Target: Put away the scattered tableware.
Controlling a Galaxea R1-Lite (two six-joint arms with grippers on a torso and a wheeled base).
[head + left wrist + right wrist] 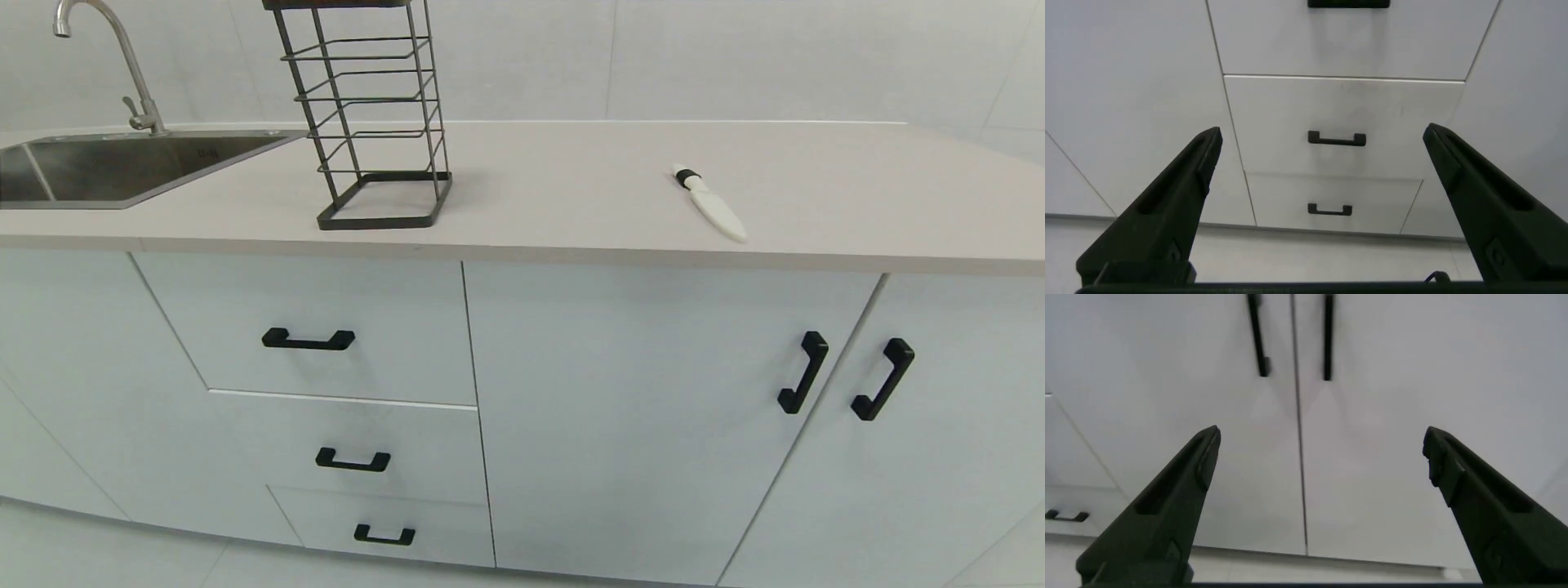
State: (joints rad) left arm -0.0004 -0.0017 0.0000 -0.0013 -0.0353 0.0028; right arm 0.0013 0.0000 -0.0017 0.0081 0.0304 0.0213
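The white knife (709, 204) lies untouched by the bench's (555, 184) front edge. Left gripper (1323, 135) and right gripper (1323, 434) hang splayed, empty, low; the right should rise to it next, I'd say.

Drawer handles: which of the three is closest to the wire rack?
The top drawer handle, just under the countertop; the middle drawer handle and bottom drawer handle sit lower.

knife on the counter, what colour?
White knife with a black band near one end; head view shows it best.
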